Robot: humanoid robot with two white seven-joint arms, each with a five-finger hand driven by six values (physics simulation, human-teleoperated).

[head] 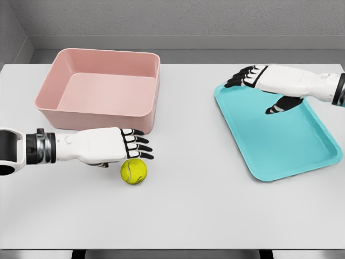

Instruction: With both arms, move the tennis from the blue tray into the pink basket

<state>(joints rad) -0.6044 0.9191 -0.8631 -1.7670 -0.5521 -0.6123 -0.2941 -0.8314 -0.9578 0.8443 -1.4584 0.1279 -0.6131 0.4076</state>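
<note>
A yellow-green tennis ball [133, 171] lies on the white table in front of the pink basket [101, 89]. My left hand [137, 145] hovers just above and left of the ball, palm down, fingers stretched out and holding nothing; whether it touches the ball is unclear. The basket is open-topped with nothing inside. At the right, the blue tray [280, 145] lies with nothing on it. My right hand [245, 78] hangs over the tray's far left corner, fingers relaxed and spread, holding nothing.
The white table [188, 210] spans the whole view, with its front edge near the bottom. A grey wall rises behind the table's far edge.
</note>
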